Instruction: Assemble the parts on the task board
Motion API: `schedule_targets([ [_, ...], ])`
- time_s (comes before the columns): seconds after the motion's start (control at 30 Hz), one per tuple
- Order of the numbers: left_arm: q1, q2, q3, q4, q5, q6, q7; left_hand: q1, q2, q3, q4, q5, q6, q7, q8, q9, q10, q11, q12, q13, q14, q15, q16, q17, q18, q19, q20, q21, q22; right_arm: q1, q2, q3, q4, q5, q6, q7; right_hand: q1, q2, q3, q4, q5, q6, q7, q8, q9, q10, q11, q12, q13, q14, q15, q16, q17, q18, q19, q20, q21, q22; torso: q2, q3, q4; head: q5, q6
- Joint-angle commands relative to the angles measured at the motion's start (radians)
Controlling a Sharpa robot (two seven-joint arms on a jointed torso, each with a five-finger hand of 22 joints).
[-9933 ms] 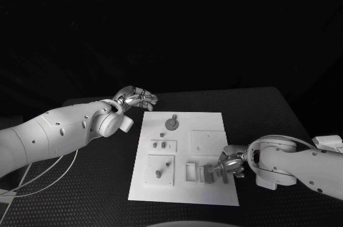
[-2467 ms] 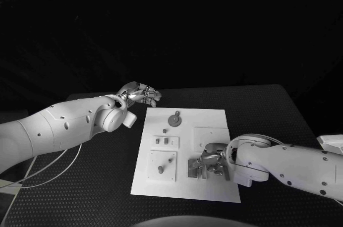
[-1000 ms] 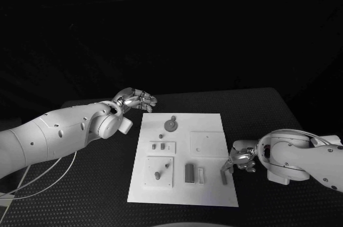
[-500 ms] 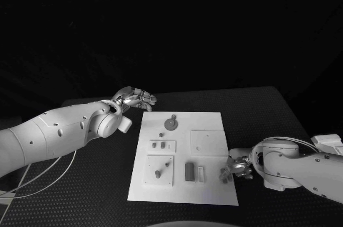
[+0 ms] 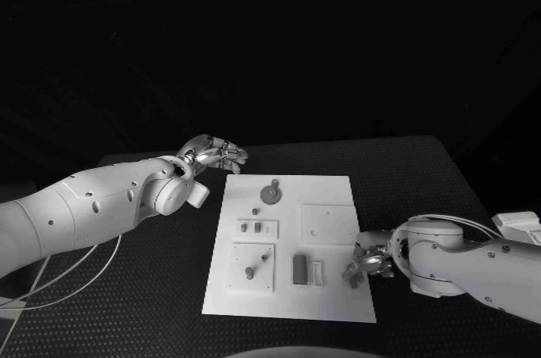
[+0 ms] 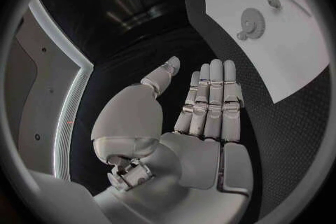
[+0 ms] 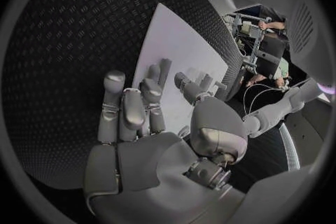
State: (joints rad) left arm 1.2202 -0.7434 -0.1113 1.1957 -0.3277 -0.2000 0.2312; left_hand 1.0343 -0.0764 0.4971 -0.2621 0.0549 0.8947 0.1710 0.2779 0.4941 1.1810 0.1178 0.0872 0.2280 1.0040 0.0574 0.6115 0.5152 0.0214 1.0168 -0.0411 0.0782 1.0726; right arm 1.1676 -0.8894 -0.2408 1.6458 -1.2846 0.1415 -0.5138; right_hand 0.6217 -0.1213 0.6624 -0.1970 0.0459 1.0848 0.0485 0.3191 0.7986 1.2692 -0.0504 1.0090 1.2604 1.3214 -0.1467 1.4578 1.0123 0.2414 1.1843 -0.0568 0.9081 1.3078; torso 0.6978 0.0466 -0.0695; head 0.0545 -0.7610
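Observation:
The white task board (image 5: 329, 302) lies in the middle of the black table. On it are a grey gear (image 5: 270, 192), a small peg (image 5: 256, 212), a small plate with two pieces (image 5: 257, 227), a square plate with pegs (image 5: 252, 266), a dark block (image 5: 299, 269) and a pale piece (image 5: 318, 273) beside it. My right hand (image 5: 367, 264) hovers at the board's right edge near the front, fingers (image 7: 112, 102) bent and holding nothing. My left hand (image 5: 214, 153) hangs beyond the board's far left corner, fingers (image 6: 210, 95) straight, palm empty. The left wrist view shows the board (image 6: 280, 61) and the gear (image 6: 251, 21).
A plain square plate (image 5: 329, 223) sits on the board's right half. Black textured table (image 5: 135, 295) surrounds the board on all sides. A white cable (image 5: 68, 284) runs over the table under my left arm.
My right hand has left the board's front middle and drawn back to its right edge, sinking slightly. The dark block now stands beside the pale piece on the board. The left hand has stayed put.

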Motion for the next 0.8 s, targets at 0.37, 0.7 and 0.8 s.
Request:
schedule_targets([
  [0.37,0.000,0.000,0.000,0.003,0.005,0.013,0.006,-0.010,-0.002,-0.001,0.005,0.000,-0.006,0.000,0.005,-0.001,0.009,-0.001,-0.005,-0.001,0.008,0.001,-0.006,0.002,0.012,0.007,0.000,-0.004,0.002,-0.022,0.017,-0.007,-0.024,-0.104,0.029,-0.011,0.245,0.048,0.001,-0.097,0.004,-0.107,0.056,-0.109,-0.064,-0.031,0.043,-0.019,-0.007,-0.025,0.034,-0.007,-0.028,0.020,-0.023,0.001,0.004,0.020,0.000,0.0000,-0.0014,0.003,-0.002],
  [0.7,0.000,0.002,0.000,0.003,0.005,0.011,0.007,-0.010,-0.002,-0.001,0.005,0.000,-0.006,0.000,0.005,-0.002,0.009,-0.001,-0.005,-0.001,0.008,0.001,-0.007,0.003,0.012,0.007,0.000,-0.004,0.002,-0.026,0.019,-0.008,-0.012,-0.115,0.034,-0.010,0.377,0.036,-0.032,-0.097,0.004,-0.106,0.063,-0.126,-0.086,-0.046,0.050,-0.023,-0.010,-0.046,0.042,-0.012,-0.045,0.020,-0.042,0.014,0.005,0.019,0.000,0.0004,-0.0008,0.003,-0.001],
  [0.8,0.000,0.001,0.000,0.003,0.005,0.011,0.006,-0.010,-0.002,-0.001,0.006,0.000,-0.006,0.000,0.005,-0.002,0.009,-0.001,-0.005,-0.001,0.008,0.001,-0.007,0.004,0.012,0.007,0.000,-0.004,0.002,-0.026,0.020,-0.008,-0.010,-0.116,0.030,-0.009,0.364,0.030,-0.045,-0.094,0.004,-0.105,0.064,-0.128,-0.089,-0.047,0.051,-0.024,-0.011,-0.048,0.043,-0.014,-0.048,0.020,-0.042,0.018,0.004,0.018,0.000,0.0002,-0.0004,0.003,-0.001],
])
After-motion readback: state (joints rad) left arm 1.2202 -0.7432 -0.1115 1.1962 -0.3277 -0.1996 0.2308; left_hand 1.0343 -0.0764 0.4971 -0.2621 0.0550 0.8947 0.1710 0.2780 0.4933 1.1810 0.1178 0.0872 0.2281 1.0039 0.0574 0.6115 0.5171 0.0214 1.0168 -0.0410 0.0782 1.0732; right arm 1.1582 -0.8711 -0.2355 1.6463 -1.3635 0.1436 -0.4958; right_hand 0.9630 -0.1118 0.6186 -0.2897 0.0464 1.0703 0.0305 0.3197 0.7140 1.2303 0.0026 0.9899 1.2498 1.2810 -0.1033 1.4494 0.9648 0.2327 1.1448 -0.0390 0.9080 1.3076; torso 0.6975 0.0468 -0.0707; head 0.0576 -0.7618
